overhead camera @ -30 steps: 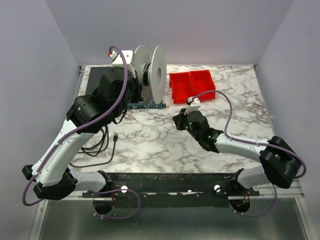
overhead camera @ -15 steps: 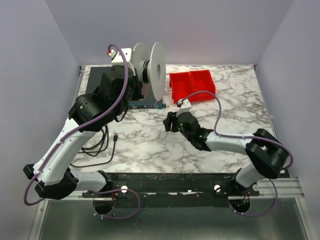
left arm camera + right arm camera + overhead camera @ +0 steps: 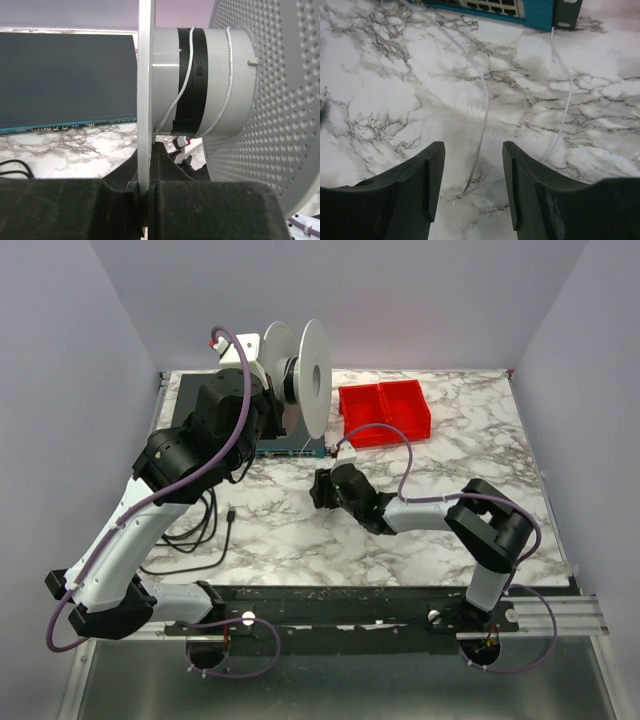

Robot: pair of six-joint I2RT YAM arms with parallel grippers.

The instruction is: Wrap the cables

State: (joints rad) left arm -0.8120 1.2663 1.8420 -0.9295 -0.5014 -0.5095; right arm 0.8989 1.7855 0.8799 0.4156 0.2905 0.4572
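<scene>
A white spool (image 3: 301,380) is held up in the air at the back left. My left gripper (image 3: 145,167) is shut on the edge of the spool's near flange (image 3: 145,75). A thin white cable (image 3: 185,85) runs in a few turns over the hub and its black tape band (image 3: 196,75). On the marble table (image 3: 300,530), my right gripper (image 3: 320,490) is open and low. A hair-thin strand of the cable (image 3: 485,117) lies loose on the marble between the open fingers, bending there. It runs on and curves to the right of them.
Two red bins (image 3: 385,412) sit at the back, right of the spool. A dark flat device with a blue edge lies on the table below the spool. Black cords (image 3: 200,525) trail on the table's left side, under the left arm.
My right gripper has moved left across the table toward the spool and gone from shut to open. The left arm and the spool have stayed put.
</scene>
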